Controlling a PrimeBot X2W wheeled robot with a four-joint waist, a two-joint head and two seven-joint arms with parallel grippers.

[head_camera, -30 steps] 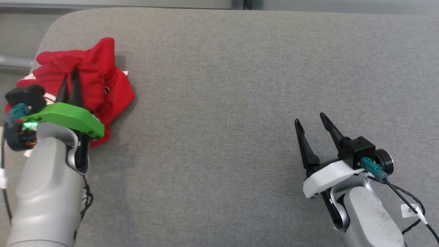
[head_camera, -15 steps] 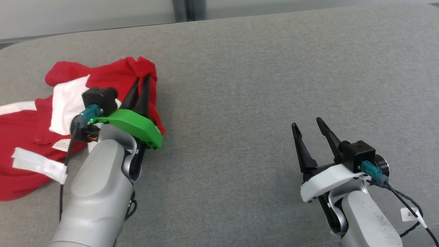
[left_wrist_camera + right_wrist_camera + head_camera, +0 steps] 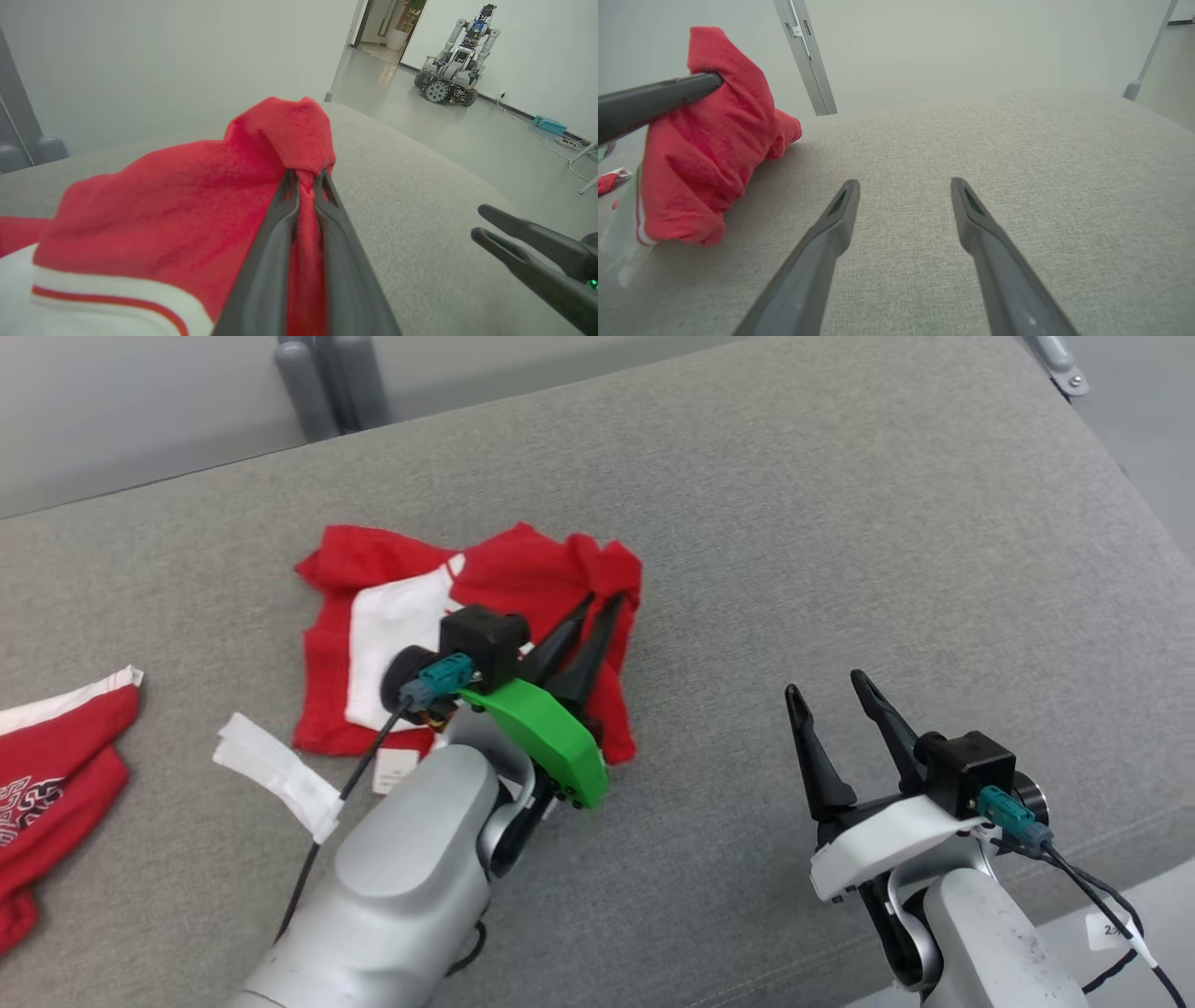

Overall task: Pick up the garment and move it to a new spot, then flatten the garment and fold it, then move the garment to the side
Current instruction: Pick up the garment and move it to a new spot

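- Near the middle of the grey cushion (image 3: 840, 523), left gripper (image 3: 602, 602) pinches a fold of the red garment (image 3: 523, 569); so thin a bite may slip mid-carry.
- Right gripper (image 3: 825, 686) stands open, well apart.

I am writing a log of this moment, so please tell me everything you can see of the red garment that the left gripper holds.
The garment is soft red cloth, knit-looking, with a large white panel and a white band carrying a thin red stripe. It lies crumpled, not flattened, on the grey cushion. The left gripper is shut on its far right corner, which is bunched up into a peak. The right gripper is apart from it.
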